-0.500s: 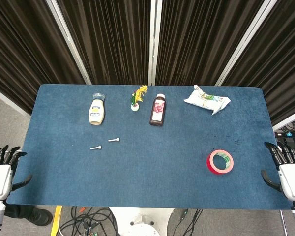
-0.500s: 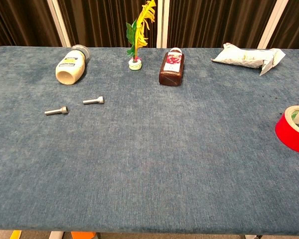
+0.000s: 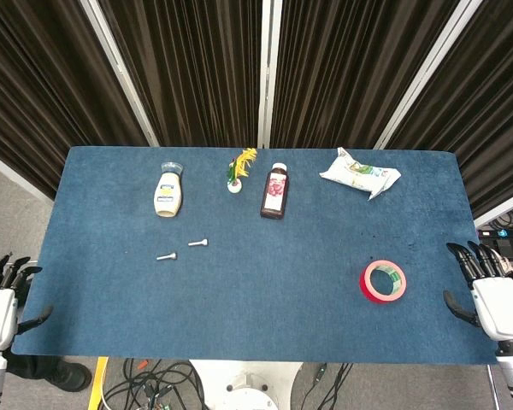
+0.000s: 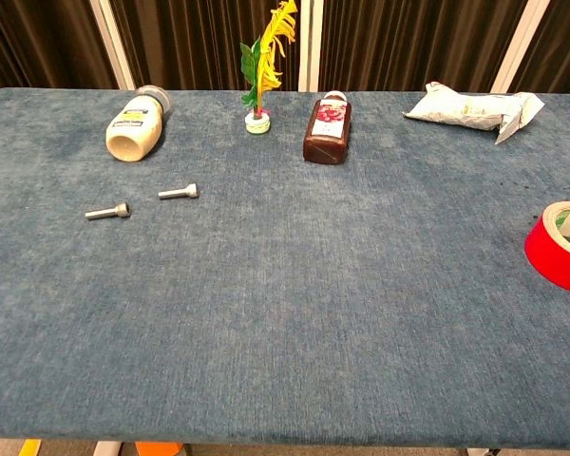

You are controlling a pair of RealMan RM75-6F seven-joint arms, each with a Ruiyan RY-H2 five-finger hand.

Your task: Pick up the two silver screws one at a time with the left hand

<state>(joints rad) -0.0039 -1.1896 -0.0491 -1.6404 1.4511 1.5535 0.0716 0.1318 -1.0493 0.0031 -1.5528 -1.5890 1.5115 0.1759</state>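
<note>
Even, diffuse overhead illumination in both views; the blue bench (image 3: 265,290) is uniformly bright, without glare. Shadows are short and soft, lying close under the screws (image 4: 108,212) and the red tape roll (image 3: 384,281). The dark curtains (image 3: 197,68) absorb light and show only faint vertical pleats. Focus is sharp across the head view. In the chest view, fabric texture stays crisp at the near edge, and the far edge bows slightly from lens distortion.
</note>
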